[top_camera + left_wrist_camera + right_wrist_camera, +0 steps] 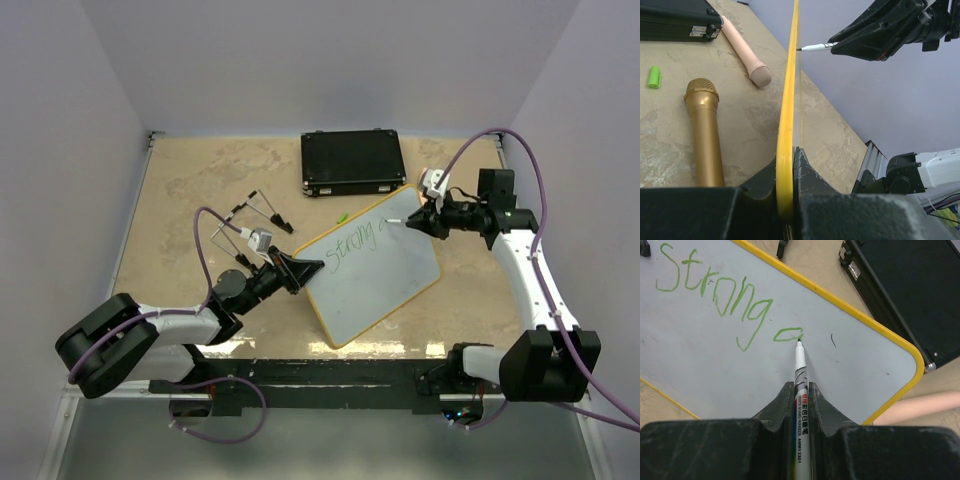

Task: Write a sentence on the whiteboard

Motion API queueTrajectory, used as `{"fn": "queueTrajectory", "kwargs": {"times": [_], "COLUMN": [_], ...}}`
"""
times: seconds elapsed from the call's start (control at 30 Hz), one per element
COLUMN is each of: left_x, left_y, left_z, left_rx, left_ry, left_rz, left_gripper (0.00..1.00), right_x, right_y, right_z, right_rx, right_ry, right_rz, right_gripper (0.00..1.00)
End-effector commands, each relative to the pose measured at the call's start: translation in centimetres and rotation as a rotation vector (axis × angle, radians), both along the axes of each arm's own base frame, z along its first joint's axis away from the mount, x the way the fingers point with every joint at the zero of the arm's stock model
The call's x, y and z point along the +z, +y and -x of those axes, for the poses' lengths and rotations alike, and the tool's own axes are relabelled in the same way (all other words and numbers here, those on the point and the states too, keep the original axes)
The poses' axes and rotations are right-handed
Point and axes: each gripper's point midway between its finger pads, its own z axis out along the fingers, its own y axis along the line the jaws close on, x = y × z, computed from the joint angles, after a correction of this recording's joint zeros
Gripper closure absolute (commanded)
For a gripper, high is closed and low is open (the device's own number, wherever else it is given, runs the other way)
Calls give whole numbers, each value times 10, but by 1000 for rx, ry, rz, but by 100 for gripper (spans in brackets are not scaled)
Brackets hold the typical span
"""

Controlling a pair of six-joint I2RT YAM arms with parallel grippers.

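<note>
Our right claw (800,390) is closed tight on a marker (800,365). The marker points straight ahead out of the fingers, and its tip rests on the whiteboard (385,285) at the end of a small green loop. The sentence (715,290) so far reads "Strong", with that loop starting the next word.

The whiteboard is held raised and tilted over the worktop (200,180). Its long axis runs diagonally from near left to far right, and the writing follows the far long edge. What matters for the next stroke is that the bare surface lies to the right of the tip, toward the rounded corner. We judge there is little room on that line before the yellow rim, while the wide blank area lies on the near side, below the writing.

Our left claw (298,270) is shut on the rim of the whiteboard's left short edge, one finger on each face, pinning it. Both claws are close to the writing.

The black case (352,162) sits just beyond the far edge, and a pink microphone (745,50) lies near the far corner. A gold microphone (705,130) and a green cap (654,76) lie beside the board. None of them crosses the marker's path. A faint dark mark sits just right of the tip.
</note>
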Motion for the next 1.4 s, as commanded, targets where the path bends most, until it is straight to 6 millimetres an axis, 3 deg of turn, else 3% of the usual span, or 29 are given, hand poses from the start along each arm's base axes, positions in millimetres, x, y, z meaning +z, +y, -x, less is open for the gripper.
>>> {"fn": "queueTrajectory", "kwargs": {"times": [0.0, 0.27, 0.83, 1.37], "left_x": [-34, -34, -36, -36], "left_y": [-2, -1, -1, -3], "left_z": [7, 8, 9, 8], "left_rx": [-56, -58, -58, -67], "left_ry": [-44, -46, -41, -43], "left_rz": [-170, -169, -173, -170], "left_gripper": [100, 100, 100, 100], "right_x": [-6, -5, 35, 19], "right_y": [-7, -16, -3, -2], "right_z": [3, -1, 1, -12], "right_rx": [-4, -62, -2, -27], "right_ry": [9, -7, -88, -47], "right_rz": [52, 81, 10, -9], "right_gripper": [100, 100, 100, 100]}}
